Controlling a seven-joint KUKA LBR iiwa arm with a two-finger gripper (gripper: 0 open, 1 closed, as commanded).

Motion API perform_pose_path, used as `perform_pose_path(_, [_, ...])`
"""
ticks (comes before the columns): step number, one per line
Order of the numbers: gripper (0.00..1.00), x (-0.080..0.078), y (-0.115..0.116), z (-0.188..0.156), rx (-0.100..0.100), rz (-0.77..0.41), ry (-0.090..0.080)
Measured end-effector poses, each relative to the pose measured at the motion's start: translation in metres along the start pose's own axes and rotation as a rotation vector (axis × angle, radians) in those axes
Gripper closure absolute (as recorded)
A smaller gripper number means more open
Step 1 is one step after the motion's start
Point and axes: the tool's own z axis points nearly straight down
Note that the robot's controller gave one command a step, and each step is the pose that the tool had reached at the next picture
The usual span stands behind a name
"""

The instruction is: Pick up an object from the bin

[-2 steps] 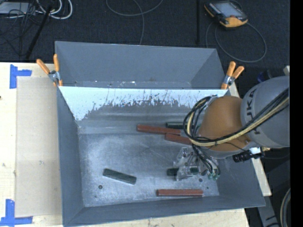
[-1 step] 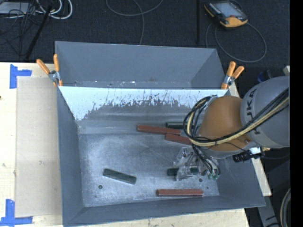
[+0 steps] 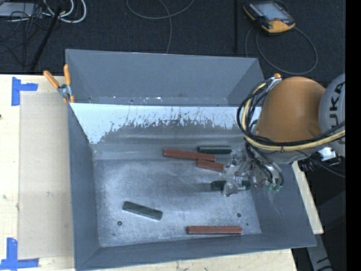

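Our gripper [image 3: 231,188] sits low at the right side of the bin [image 3: 169,89], just beside a short dark piece [image 3: 218,186]; we cannot tell whether it is apart or clamped. We count three reddish-brown bars [image 3: 180,153], two near the gripper and one at the front, and three dark green bars [image 3: 142,209]. The arm [image 3: 334,103] reads "UK".

Robotics lab. Loose cables [image 3: 72,7] and a yellow handheld unit [image 3: 269,16] lie on dark carpet [image 3: 197,33] behind the grey bin [image 3: 163,78].
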Motion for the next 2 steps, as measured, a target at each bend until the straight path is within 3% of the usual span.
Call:
perform_pose_path(1, [1.0,0.0,0.0,0.0,0.0,0.0,0.0])
perform_pose_path(2, [1.0,-0.004,-0.006,-0.028,0.0,0.065,0.006])
